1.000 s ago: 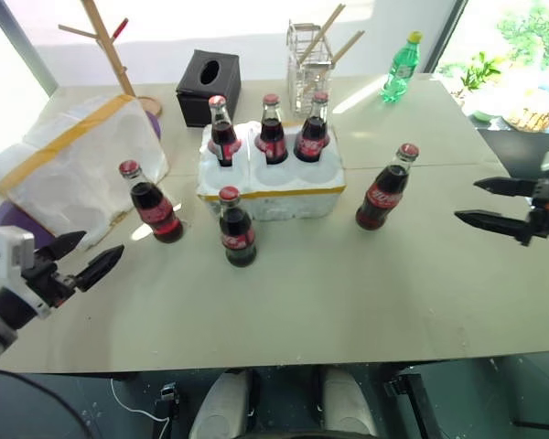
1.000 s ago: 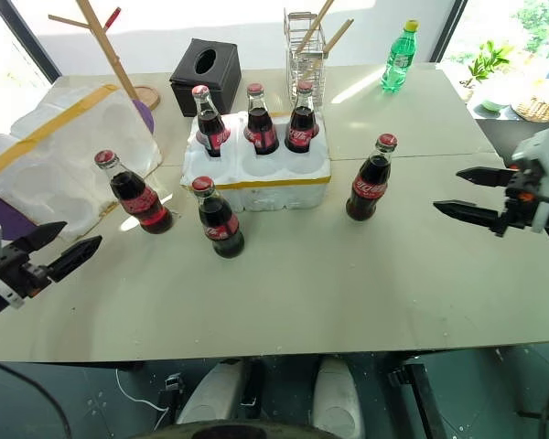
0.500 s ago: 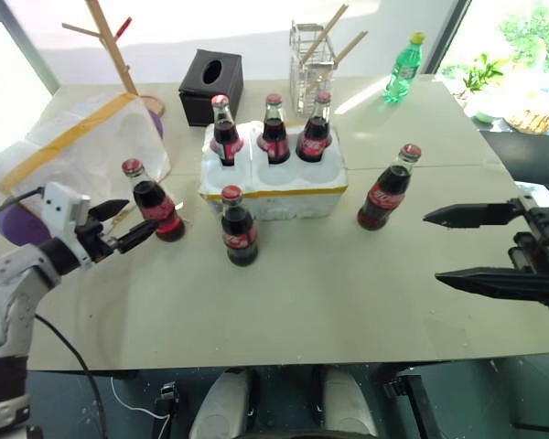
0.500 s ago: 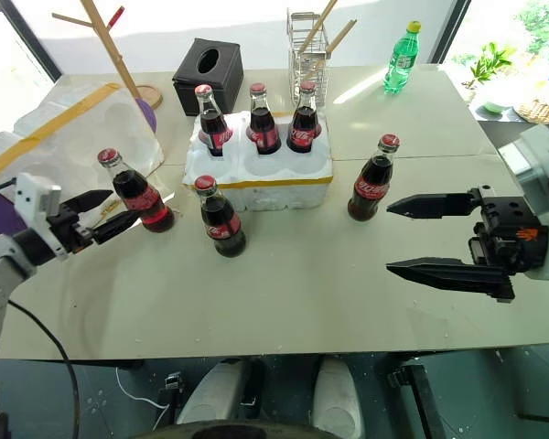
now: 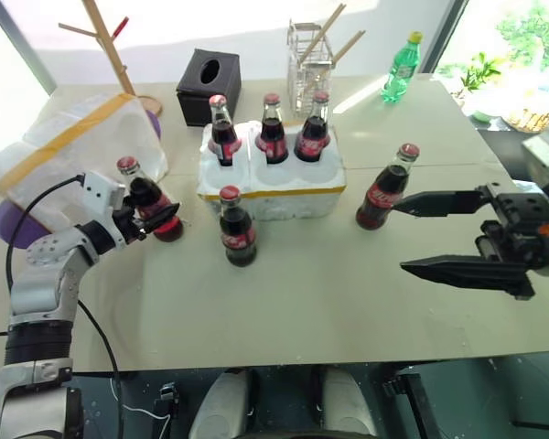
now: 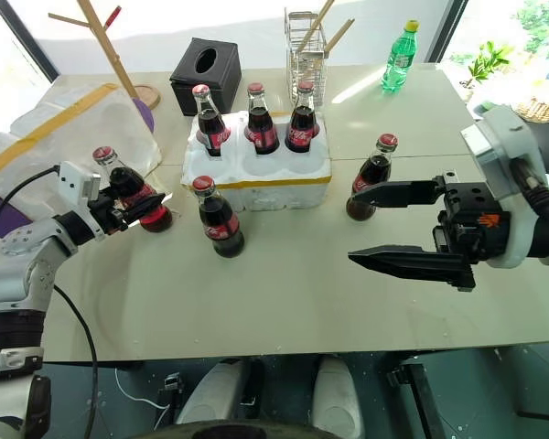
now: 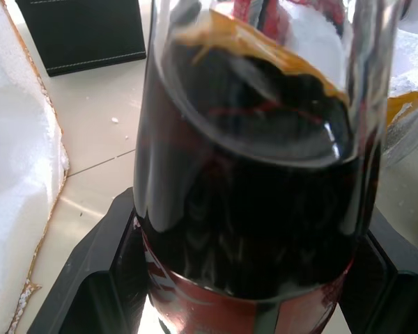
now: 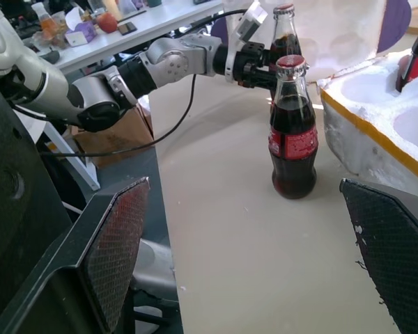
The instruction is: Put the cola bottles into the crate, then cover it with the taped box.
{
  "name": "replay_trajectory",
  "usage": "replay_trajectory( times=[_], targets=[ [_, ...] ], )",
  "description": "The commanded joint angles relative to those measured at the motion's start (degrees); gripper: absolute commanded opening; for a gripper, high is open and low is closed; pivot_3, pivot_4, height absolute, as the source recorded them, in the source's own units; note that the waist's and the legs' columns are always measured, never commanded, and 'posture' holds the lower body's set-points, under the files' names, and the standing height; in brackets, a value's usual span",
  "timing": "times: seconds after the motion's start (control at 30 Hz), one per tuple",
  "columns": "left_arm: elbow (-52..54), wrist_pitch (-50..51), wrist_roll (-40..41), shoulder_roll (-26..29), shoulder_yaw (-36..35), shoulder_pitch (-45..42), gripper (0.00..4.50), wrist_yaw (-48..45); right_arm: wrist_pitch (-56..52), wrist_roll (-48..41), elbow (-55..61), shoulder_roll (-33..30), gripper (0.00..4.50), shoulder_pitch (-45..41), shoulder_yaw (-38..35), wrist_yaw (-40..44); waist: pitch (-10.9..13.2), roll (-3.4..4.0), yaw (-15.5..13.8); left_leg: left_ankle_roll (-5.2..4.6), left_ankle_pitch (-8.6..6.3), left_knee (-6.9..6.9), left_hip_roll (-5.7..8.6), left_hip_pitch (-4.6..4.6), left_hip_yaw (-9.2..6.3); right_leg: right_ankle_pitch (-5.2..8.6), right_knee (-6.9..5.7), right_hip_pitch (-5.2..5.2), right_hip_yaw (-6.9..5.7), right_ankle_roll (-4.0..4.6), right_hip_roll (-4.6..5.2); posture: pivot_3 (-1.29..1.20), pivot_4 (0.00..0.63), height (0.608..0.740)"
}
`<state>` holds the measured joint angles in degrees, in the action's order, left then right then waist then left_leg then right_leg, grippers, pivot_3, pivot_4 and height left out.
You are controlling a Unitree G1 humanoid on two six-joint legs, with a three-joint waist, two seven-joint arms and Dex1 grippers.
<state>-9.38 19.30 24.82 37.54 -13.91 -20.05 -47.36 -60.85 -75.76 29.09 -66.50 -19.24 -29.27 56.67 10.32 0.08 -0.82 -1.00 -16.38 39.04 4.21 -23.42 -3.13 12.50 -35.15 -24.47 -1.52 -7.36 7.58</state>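
Left hand fingers flank the leftmost cola bottle on the table beside the crate, grip unclear; right hand spread empty, likely for the next bottle

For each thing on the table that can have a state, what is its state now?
Cola bottles in the crate: three, upright, capped.
Crate: front row of holes empty, not covered.
Leftmost cola bottle: upright, between the left end effector fingers.
Middle cola bottle: upright, free.
Right cola bottle: upright, free.
Right end effector: open, empty.
Taped box: set aside beside the crate.
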Motion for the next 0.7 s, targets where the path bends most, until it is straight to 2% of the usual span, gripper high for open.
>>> replay_trajectory(
  times=[0.03, 0.17, 0.3, 0.43, 0.5, 0.6, 0.7],
  targets=[
    [5.1, 4.0, 4.6, 2.8, -3.1, -0.6, 2.79, -2.2, 0.8, -2.2, 0.3, -0.3, 4.5, -1.7, -0.1, -1.8, 0.0, -0.03, 0.0, 0.0, 0.0, 0.0, 0.0, 0.0, 0.0, 0.0, 0.0, 0.0, 0.0, 0.0, 0.0, 0.0, 0.15, 0.74],
    [11.3, 14.6, 12.9, 7.5, -4.5, -2.5, 2.79, -7.3, 1.4, -1.9, 0.6, -0.1, 4.5, -2.0, 0.6, -3.4, 0.1, -0.23, 0.0, 0.0, 0.0, 0.02, 0.0, -0.07, -0.02, 0.0, -0.01, -0.05, -0.03, 0.0, -0.04, 0.0, 0.15, 0.74],
    [9.0, 19.4, 15.6, 11.0, -1.3, -13.7, 2.79, -12.5, 2.7, 0.1, 1.1, 0.6, 4.5, -1.3, 1.3, -4.3, 0.3, -0.45, -0.5, 0.02, 0.02, 0.11, 0.01, -0.12, -0.09, 0.0, -0.05, -0.05, -0.14, 0.0, -0.09, 0.0, 0.15, 0.74],
    [-2.0, 17.0, 11.3, 7.4, 4.3, -28.2, 2.79, -15.2, 3.8, 0.7, 1.7, 1.5, 4.5, -0.1, 1.5, -5.2, 0.3, -0.46, -1.3, 0.02, 0.03, 0.15, 0.06, -0.09, -0.09, -0.01, -0.06, 0.03, -0.15, -0.01, -0.14, 0.0, 0.15, 0.74],
    [-7.4, 14.4, 8.7, 5.2, 6.7, -32.7, 2.79, -16.4, 4.2, 0.7, 2.1, 2.0, 4.5, 0.5, 1.5, -5.9, 0.3, -0.45, -1.3, 0.02, 0.04, 0.14, 0.05, -0.08, -0.07, -0.01, -0.07, 0.02, -0.14, -0.02, -0.17, 0.0, 0.15, 0.74],
    [-17.4, 7.4, 3.0, 0.6, 10.9, -38.5, 2.79, -17.9, 4.9, 0.9, 3.2, 3.2, 4.5, 1.8, 1.4, -7.5, 0.3, -0.46, -1.3, 0.17, 0.13, 0.12, 0.02, -0.06, -0.03, -0.01, -0.08, 0.02, -0.15, -0.02, -0.22, 0.0, 0.15, 0.74],
    [-24.6, 0.8, -2.2, -1.8, 14.1, -40.6, 2.79, -19.6, 5.2, 0.3, 4.2, 4.0, 4.5, 3.0, 0.9, -9.2, 0.3, -0.59, -1.0, 0.14, 0.12, 0.12, 0.01, -0.08, 0.02, -0.01, -0.05, -0.01, -0.13, -0.02, -0.22, 0.0, 0.15, 0.74]
  ],
)
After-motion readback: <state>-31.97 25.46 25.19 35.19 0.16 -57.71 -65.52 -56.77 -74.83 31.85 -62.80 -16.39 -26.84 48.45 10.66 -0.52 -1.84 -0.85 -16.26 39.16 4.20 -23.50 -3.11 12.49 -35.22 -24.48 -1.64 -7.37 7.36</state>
